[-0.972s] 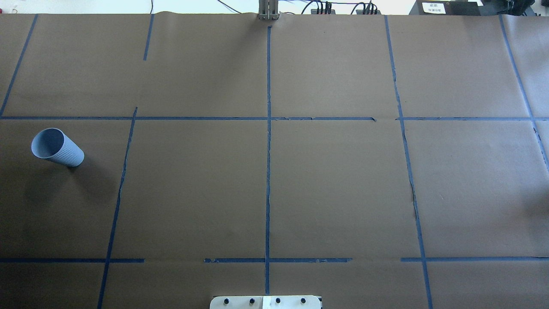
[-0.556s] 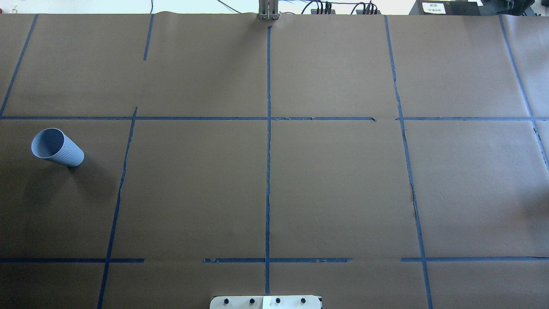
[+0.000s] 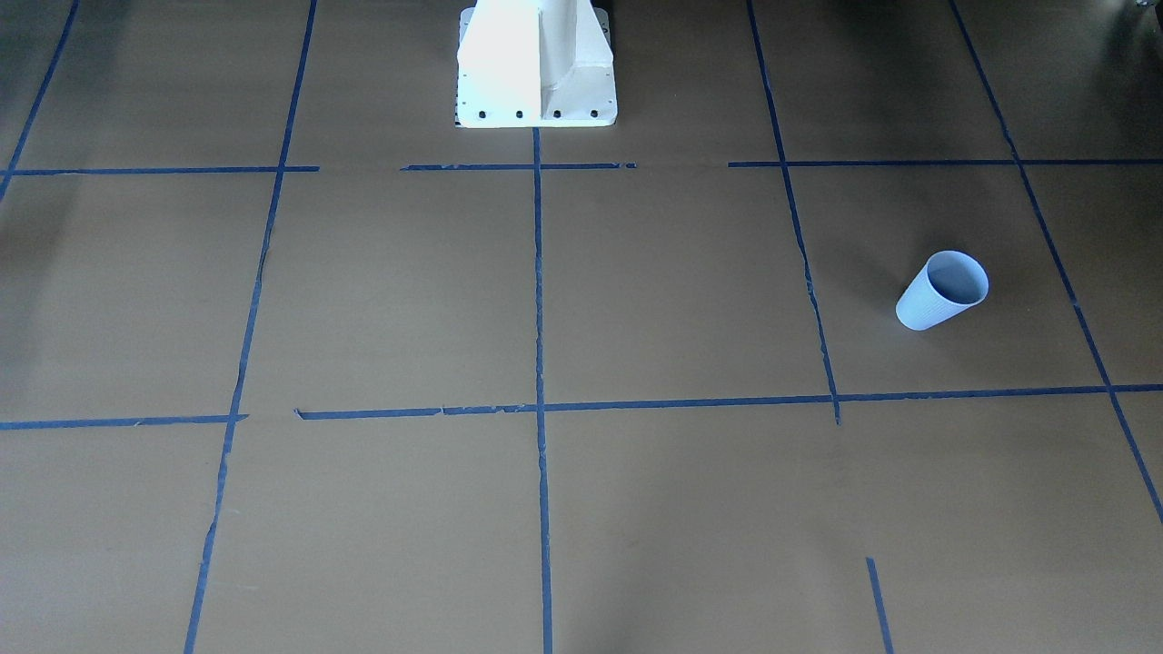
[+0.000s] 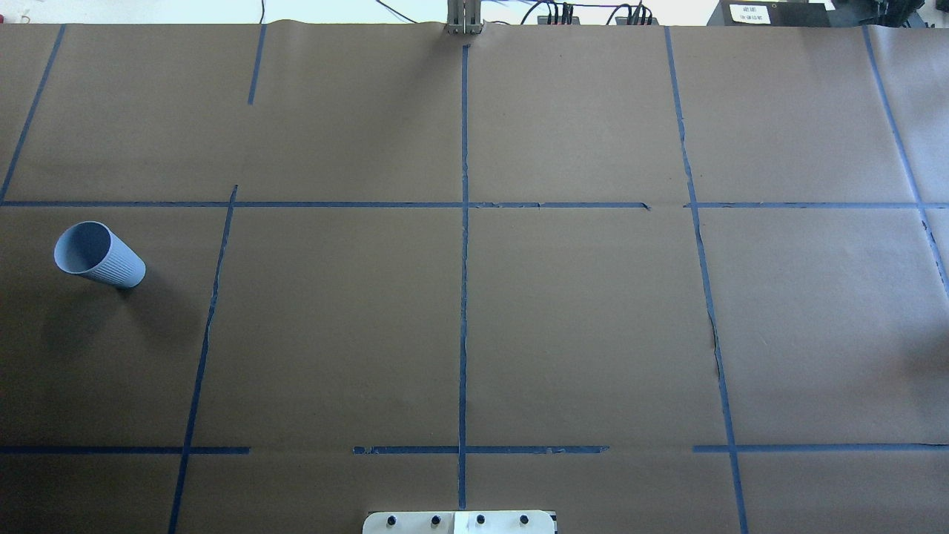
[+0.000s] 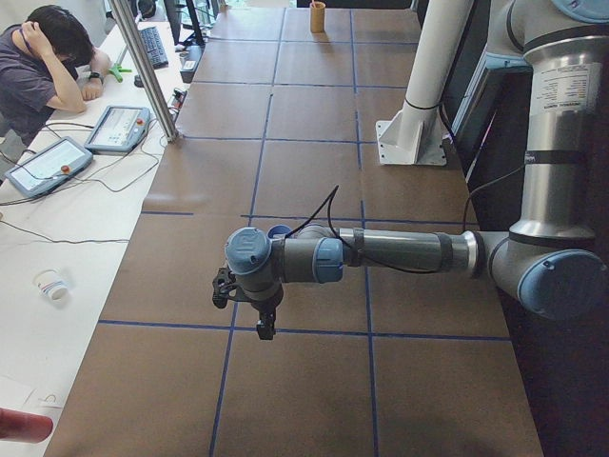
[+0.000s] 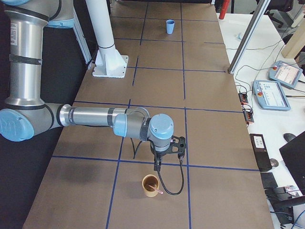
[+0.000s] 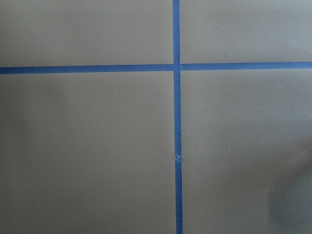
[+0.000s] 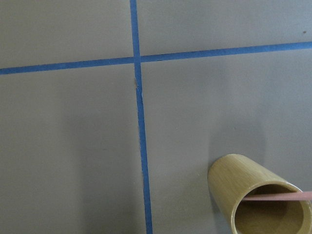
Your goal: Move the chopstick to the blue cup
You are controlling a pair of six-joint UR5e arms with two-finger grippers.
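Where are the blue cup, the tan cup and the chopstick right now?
blue cup [image 4: 111, 265], overhead view, ribbed side wall.
tan cup [image 8: 234, 176], right wrist view, outer wall.
chopstick [image 8: 278, 196], right wrist view, shaft across the cup's mouth.

The cup [image 4: 98, 256] is pale blue (ribbed), the chopstick [image 8: 278, 196] pink.

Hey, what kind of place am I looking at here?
Probably a robotics lab: the robot's left arm reaches over a table gridded with blue tape, with teach pendants and a seated operator alongside.

No legible text or numbers.
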